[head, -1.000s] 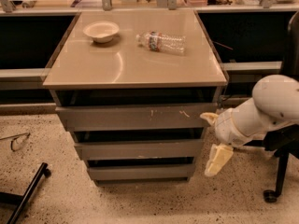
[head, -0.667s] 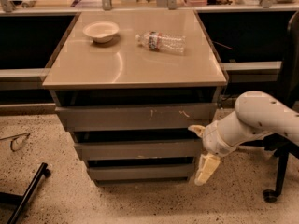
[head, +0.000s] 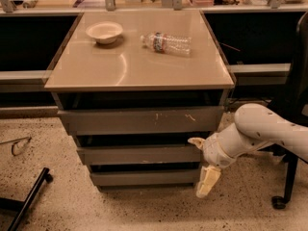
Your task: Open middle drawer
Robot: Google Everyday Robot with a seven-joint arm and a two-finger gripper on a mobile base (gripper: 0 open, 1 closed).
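Gripper (head: 202, 161) nearer the middle drawer (head: 139, 154)
It had shifted left and down, jaws spread wide, upper finger beside the drawer's right end.

Speckled beige floor (head: 120, 211), tan-topped cabinet (head: 134, 69), dark shelving (head: 29, 37) behind, probably an office chair (head: 279, 202) at right, warm light.

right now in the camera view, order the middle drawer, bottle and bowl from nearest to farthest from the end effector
1. middle drawer, just left of the end effector, which sits low by its right end
2. bottle, lying on the cabinet top, back middle
3. bowl, same top, back left
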